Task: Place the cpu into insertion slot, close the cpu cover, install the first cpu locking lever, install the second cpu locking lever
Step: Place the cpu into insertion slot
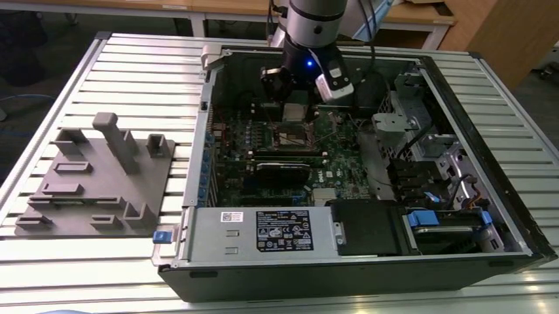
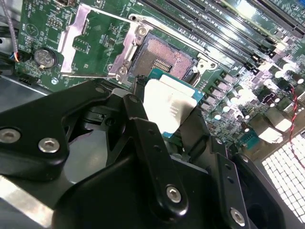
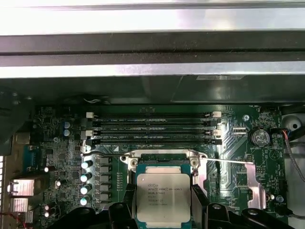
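Note:
My gripper (image 3: 163, 205) is shut on the cpu (image 3: 163, 193), a silver-topped square chip on a green edge, pinched on two opposite sides by black fingers (image 3: 127, 202). In the second wrist view the cpu (image 2: 167, 104) hangs just above and beside the insertion slot (image 2: 164, 56), whose dark pin field is bare. The cpu cover (image 2: 88, 43), a silvery frame with a square cut-out, is swung open flat on the board beside the slot. In the exterior view the gripper (image 1: 295, 108) hovers over the insertion slot (image 1: 297, 136) inside the case.
Black memory slots (image 3: 152, 128) run along one side of the socket, and a thin locking lever (image 3: 228, 161) sticks out on the other. A coin battery (image 3: 259, 137) sits nearby. The case walls (image 1: 205, 131) enclose the board. A grey fixture block (image 1: 96, 176) lies at the exterior view's left.

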`<state>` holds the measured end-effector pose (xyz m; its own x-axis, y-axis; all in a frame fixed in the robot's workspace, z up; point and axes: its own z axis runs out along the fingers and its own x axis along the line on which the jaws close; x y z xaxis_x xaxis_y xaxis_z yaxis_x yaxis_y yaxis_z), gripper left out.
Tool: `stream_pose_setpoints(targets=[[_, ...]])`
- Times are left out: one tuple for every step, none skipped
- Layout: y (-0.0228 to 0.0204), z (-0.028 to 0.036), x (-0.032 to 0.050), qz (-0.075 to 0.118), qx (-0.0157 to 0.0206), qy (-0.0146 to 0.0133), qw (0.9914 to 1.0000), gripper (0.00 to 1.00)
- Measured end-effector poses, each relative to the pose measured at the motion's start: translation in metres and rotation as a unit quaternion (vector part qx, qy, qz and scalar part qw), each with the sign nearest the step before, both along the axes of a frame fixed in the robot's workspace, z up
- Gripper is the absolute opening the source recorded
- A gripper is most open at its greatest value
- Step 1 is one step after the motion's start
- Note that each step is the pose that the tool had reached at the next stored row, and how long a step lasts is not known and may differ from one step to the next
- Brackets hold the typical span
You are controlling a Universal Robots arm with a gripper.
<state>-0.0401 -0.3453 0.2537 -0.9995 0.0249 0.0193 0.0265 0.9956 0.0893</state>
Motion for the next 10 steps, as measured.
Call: stream_pose_setpoints(targets=[[0.0000,-0.0001,0.0000,0.000,-0.0001,0.0001,1.00000,0.54],[0.0000,-0.0001,-0.0001,0.000,-0.0001,0.0001,1.00000,0.54],[0.0000,-0.0001,-0.0001,0.000,-0.0002,0.0001,1.00000,0.54],[0.0000,-0.0002,-0.0001,0.000,-0.0001,0.0000,1.00000,0.54],[0.0000,-0.0002,-0.0001,0.000,0.0000,0.0000,1.00000,0.54],[0.0000,-0.0003,-0.0001,0.000,0.0000,0.0000,1.00000,0.54],[0.0000,-0.0006,-0.0001,0.000,0.0001,0.0000,1.00000,0.54],[0.0001,-0.0012,0.0000,-0.002,0.0002,-0.0001,1.00000,0.54],[0.0000,-0.0020,-0.0002,-0.006,0.0001,0.0000,0.99998,0.54],[0.0000,-0.0031,-0.0003,-0.010,0.0000,0.0000,0.99995,0.54]])
